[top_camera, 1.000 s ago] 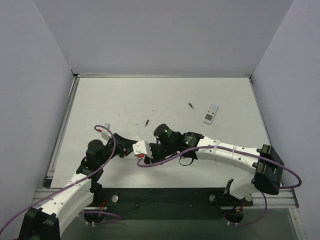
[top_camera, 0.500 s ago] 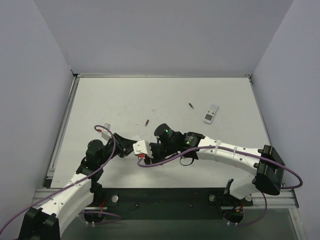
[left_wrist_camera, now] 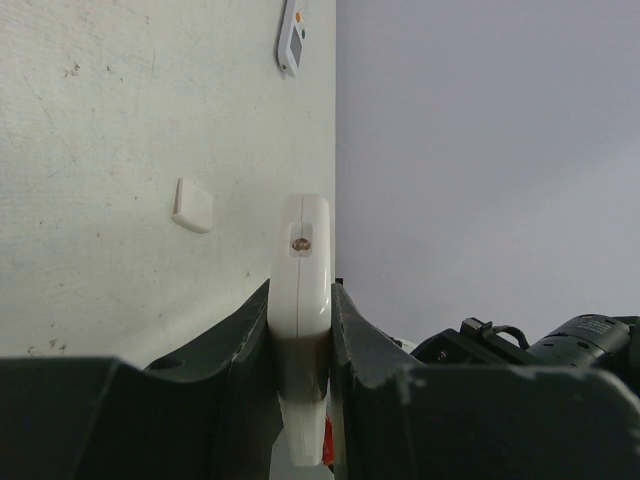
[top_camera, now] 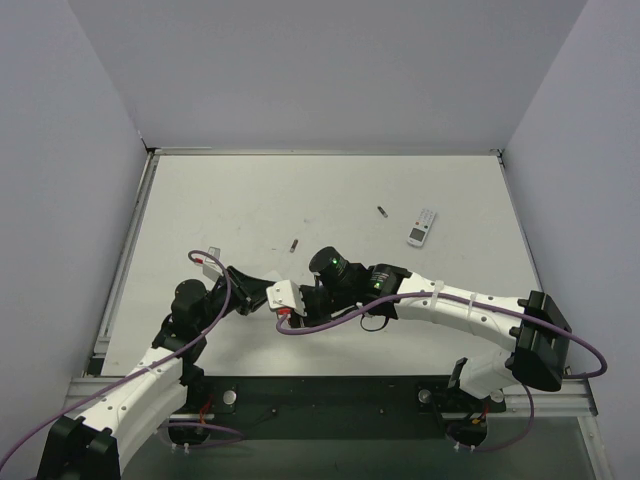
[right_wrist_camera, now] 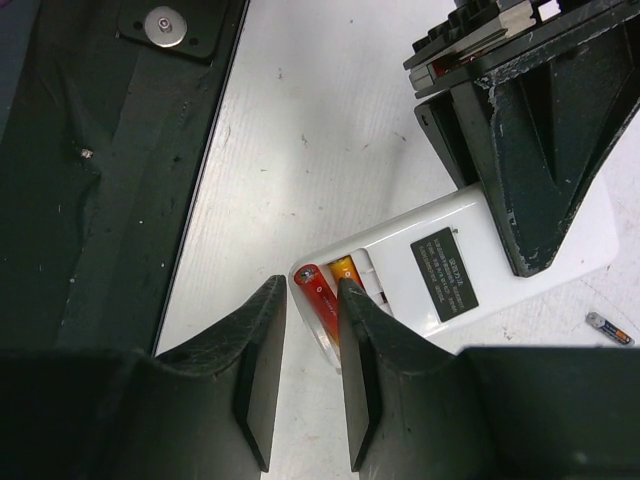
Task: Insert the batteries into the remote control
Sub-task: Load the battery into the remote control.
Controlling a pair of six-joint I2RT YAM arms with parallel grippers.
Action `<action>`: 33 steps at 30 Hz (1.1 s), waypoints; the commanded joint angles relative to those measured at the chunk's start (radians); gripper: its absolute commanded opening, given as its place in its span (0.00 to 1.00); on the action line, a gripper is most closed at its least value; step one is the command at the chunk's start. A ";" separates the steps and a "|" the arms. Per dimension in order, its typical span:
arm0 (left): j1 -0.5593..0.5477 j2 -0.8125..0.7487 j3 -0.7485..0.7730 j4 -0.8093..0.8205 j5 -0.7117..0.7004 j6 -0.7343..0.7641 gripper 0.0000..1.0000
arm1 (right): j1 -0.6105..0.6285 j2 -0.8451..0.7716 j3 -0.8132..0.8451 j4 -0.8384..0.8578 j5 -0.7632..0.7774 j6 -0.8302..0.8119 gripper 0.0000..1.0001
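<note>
**Remote pinched in left hand, cells seated at its open end**

Smooth white plastic forms the back and sides of the remote control (right_wrist_camera: 395, 247), a slim rectangular slab with rounded corners and a black printed label (right_wrist_camera: 445, 272) on its back. It is pinched between the scuffed matte-black fingers of the left hand (left_wrist_camera: 300, 305). They press on its broad faces, so the left wrist view shows only its thin edge.

The compartment at the remote's free end lies uncovered. The batteries (right_wrist_camera: 318, 297) sit in it side by side, small glossy cylinders, one red and its neighbour more orange at the end that shows. The right hand (right_wrist_camera: 310, 292) hovers over that end, its dark wedge-shaped fingers parted a little and closing on nothing, with the red cell showing in the gap.

The remote is held over the pale, speckled counter (top_camera: 250, 200). A small white square plate (left_wrist_camera: 192, 205) lies flat just beside it. A slim dark cell (top_camera: 294, 244) lies a little beyond the remote. A second dark cell (top_camera: 382, 211) lies well beyond it to the right, near a white-faced remote (top_camera: 422, 227).

Against a second ago, the remote and both hands sit where they were. Only the right arm's elbow has drifted slightly outward.
</note>
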 commanded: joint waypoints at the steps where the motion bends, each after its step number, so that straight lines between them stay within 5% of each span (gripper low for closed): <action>1: -0.001 -0.013 0.043 0.083 0.015 -0.010 0.00 | 0.004 -0.008 0.025 0.011 -0.048 -0.001 0.23; 16: -0.001 -0.019 0.058 0.080 0.016 -0.011 0.00 | 0.005 0.024 0.035 -0.014 -0.036 -0.024 0.17; 25: -0.001 -0.022 0.063 0.095 0.029 -0.031 0.00 | 0.002 0.047 0.043 -0.079 0.025 -0.065 0.00; 33: 0.010 -0.038 0.071 0.090 0.035 -0.037 0.00 | 0.002 0.067 0.032 -0.171 0.021 -0.102 0.00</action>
